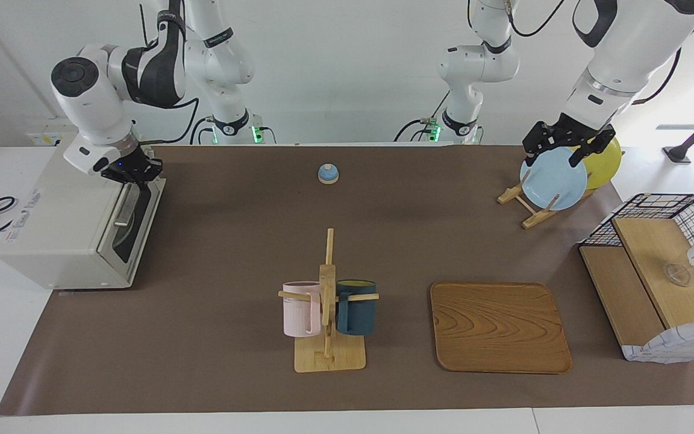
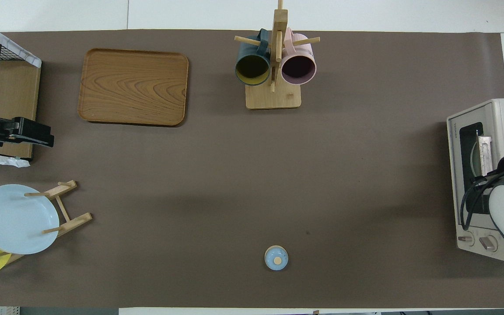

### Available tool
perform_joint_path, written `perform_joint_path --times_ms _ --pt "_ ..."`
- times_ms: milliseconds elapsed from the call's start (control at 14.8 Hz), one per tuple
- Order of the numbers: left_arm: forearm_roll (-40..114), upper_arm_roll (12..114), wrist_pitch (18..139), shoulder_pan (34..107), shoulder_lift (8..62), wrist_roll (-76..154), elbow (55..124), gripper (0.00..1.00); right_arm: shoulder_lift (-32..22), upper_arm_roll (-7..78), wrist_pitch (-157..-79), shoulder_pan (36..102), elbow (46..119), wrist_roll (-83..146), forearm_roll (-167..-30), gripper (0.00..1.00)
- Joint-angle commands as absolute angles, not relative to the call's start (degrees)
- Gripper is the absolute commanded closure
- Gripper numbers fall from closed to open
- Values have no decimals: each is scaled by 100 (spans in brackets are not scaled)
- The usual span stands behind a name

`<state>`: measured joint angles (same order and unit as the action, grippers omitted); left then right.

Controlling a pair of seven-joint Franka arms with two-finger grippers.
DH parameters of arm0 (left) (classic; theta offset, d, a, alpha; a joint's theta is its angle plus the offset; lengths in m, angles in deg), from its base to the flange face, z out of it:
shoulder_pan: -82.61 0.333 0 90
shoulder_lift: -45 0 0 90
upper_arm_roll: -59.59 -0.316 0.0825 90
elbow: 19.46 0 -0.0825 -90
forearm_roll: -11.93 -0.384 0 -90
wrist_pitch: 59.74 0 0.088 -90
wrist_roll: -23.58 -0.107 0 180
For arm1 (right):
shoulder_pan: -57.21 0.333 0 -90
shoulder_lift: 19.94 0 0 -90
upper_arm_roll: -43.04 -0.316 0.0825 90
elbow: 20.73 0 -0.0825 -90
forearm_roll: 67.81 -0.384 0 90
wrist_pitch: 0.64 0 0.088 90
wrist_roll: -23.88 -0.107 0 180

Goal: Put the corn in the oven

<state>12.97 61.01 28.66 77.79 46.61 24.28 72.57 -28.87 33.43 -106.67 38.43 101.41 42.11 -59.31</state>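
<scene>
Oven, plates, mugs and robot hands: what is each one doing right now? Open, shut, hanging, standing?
oven: door looks shut or nearly so
corn: cannot be made out through the dark glass
right gripper: shut, at the top of the oven door
left gripper: open, waiting in the air by the plate rack
blue plate: standing in its rack
yellow plate: standing in the same rack
pink mug: hanging on a peg
dark blue mug: hanging on a peg

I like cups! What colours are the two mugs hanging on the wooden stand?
Pink mug and dark teal mug; clearest in the facing view.
</scene>
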Motion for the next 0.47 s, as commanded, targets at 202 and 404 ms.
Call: perform_joint_path --times_ms 202,404 --pt "1185 6153 2912 7857 4781 2366 7388 0 -2793 3302 -10445 3831 9784 4313 -5831 100" --pt "1185 6153 2912 7857 4781 2366 7388 0 -2829 3267 -10348 3866 9652 4216 -5911 100"
